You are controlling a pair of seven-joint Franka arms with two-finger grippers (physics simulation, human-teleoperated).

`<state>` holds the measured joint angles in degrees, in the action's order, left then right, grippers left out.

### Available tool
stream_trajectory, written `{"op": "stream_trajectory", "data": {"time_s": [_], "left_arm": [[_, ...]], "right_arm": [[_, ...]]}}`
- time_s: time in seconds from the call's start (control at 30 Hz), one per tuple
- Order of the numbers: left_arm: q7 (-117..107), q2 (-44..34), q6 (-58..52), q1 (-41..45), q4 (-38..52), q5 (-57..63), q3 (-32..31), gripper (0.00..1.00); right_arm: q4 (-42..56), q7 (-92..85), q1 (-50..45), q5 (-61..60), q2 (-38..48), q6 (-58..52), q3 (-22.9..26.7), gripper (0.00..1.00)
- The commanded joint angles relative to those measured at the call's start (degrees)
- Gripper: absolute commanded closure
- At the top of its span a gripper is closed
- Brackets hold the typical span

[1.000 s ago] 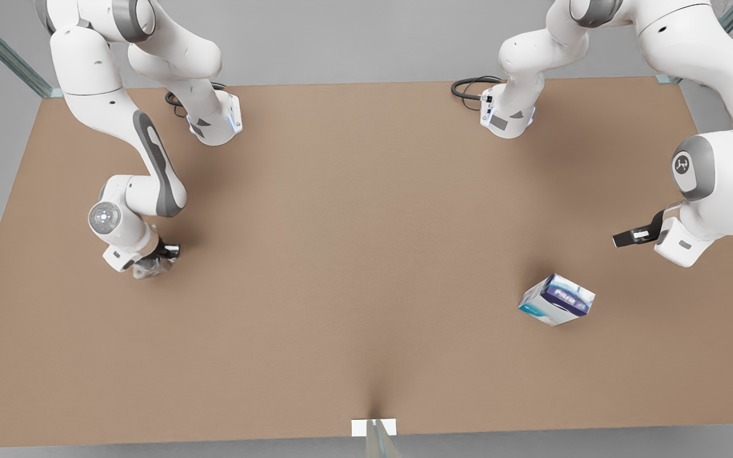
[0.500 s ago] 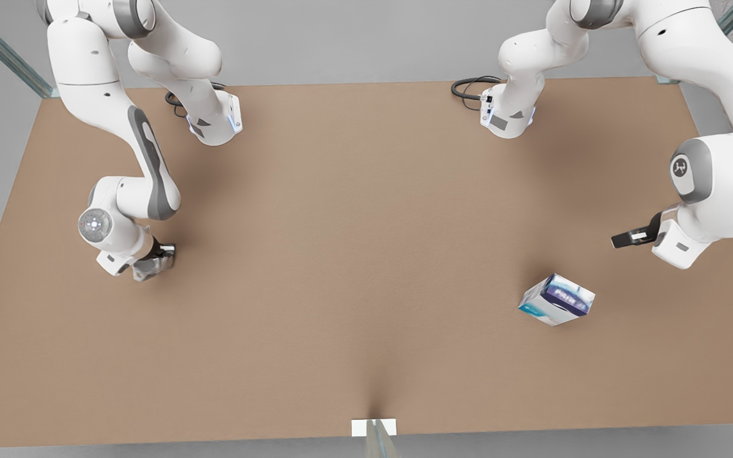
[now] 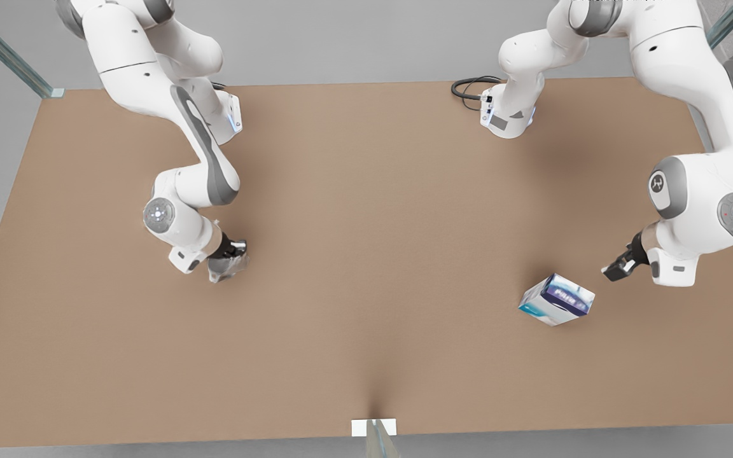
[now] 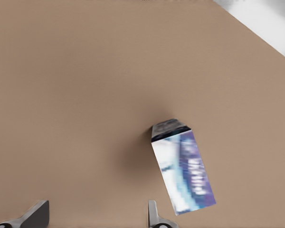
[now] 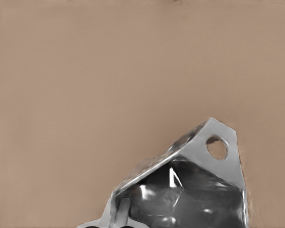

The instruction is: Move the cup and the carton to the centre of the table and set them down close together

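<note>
The faceted grey-silver cup (image 3: 226, 268) hangs just above the brown table (image 3: 366, 210), left of centre in the front view, with my right gripper (image 3: 231, 253) shut on it. The right wrist view shows the cup (image 5: 190, 190) close up against bare tabletop. The white carton (image 3: 556, 300) with its blue-purple panel lies tilted on the table at the front view's right. My left gripper (image 3: 618, 266) stands open just beside the carton, toward the table's right edge, apart from it. In the left wrist view the carton (image 4: 183, 171) lies past one of the spread fingertips (image 4: 154, 216).
Two white arm bases (image 3: 217, 121) (image 3: 506, 114) are mounted along the far edge, with a black cable (image 3: 468, 86) beside the one on the front view's right. A small white tab (image 3: 374, 426) sits at the near edge. Bare tabletop spans the middle.
My right gripper has carried the cup toward the front view's right, nearer the table's centre. My left gripper has swung down and closer to the carton, which has not moved.
</note>
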<state>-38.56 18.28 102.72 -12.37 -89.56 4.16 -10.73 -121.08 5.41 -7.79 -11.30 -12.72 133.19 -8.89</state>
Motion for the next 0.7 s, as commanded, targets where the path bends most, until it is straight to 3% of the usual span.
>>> {"op": "stream_trajectory", "data": {"time_s": [0.0, 0.23, 0.33, 0.4, 0.47, 0.53, 0.67], "left_arm": [[-1.08, 0.09, 0.37, -0.11, 0.00, 0.32, -0.17, 0.00], [-2.40, 2.11, 4.24, -0.02, 0.00, 0.23, -0.25, 0.00], [-3.54, 2.99, 6.44, 0.16, 0.00, 0.32, -0.78, 0.00], [-6.79, 3.78, 6.53, 3.05, 0.00, 0.49, -1.04, 0.00], [-8.64, 4.57, 6.53, 4.55, 0.00, 0.58, -1.04, 0.00], [-9.87, 5.27, 6.70, 4.55, 0.00, 0.49, -1.04, 0.00], [-17.52, 6.94, 9.51, 4.46, 0.00, 0.41, -1.04, 0.00]], "right_arm": [[0.06, 0.48, -0.04, 0.23, -0.03, 0.05, 0.01, 0.79], [0.23, 19.02, -14.62, 0.05, -7.14, 21.58, 0.01, 0.79], [3.83, 26.23, -20.25, 0.40, -9.87, 25.80, 0.28, 0.79], [5.85, 30.62, -27.19, 0.49, -11.45, 28.27, 4.49, 0.79], [10.51, 32.91, -30.62, 0.93, -14.35, 28.35, 6.69, 0.79], [12.89, 33.00, -36.95, 3.92, -16.63, 26.60, 13.02, 0.79], [31.34, 47.06, -40.11, 22.90, -22.61, 2.87, 13.37, 0.79]]}}
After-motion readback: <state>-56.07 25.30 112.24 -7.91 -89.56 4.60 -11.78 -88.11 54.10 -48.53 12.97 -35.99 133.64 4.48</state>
